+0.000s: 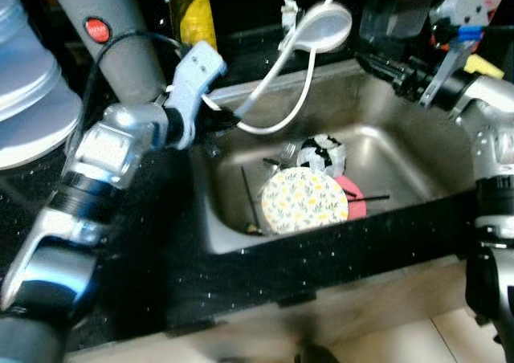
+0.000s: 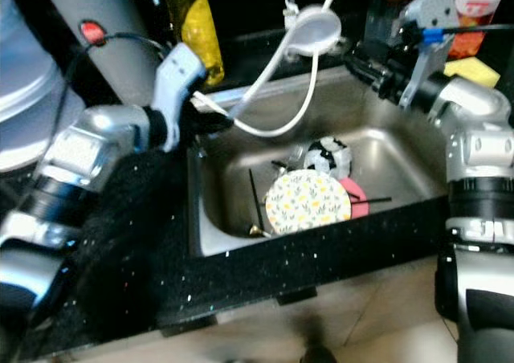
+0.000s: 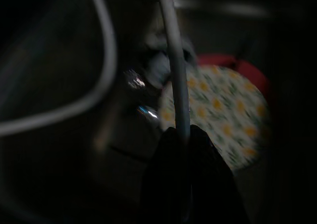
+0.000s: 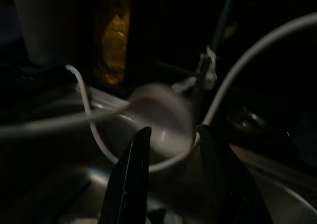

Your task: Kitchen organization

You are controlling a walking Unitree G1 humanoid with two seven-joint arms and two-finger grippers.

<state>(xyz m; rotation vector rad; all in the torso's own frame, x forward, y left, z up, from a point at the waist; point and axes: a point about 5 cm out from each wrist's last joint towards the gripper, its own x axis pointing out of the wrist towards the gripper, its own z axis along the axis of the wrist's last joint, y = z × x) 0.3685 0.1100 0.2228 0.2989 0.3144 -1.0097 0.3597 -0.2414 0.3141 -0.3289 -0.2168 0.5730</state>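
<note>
Bench (image 1: 321, 258) edge nearest — black speckled stone, running across in front of a steel sink (image 1: 401, 158). Inside the sink: a round plate with yellow flower print (image 1: 305, 200) lying over a pink plate (image 1: 356, 196), a black-and-white patterned bowl (image 1: 323, 152) just behind them, a fork (image 1: 283, 152) beside the bowl, thin dark sticks (image 1: 250, 198) on the sink floor. Left tool (image 1: 227, 120) sits over the sink's left rim, clenched on the handle of a ladle — the left wrist view shows the handle pinched between both fingers above the flowered plate. A white cable loops behind the ladle's white round head at the back rim. Right tool (image 1: 371, 62) reaches to that head from the right, fingers spread, nothing gripped. Yellow bottle (image 1: 195, 14) stands behind.
</note>
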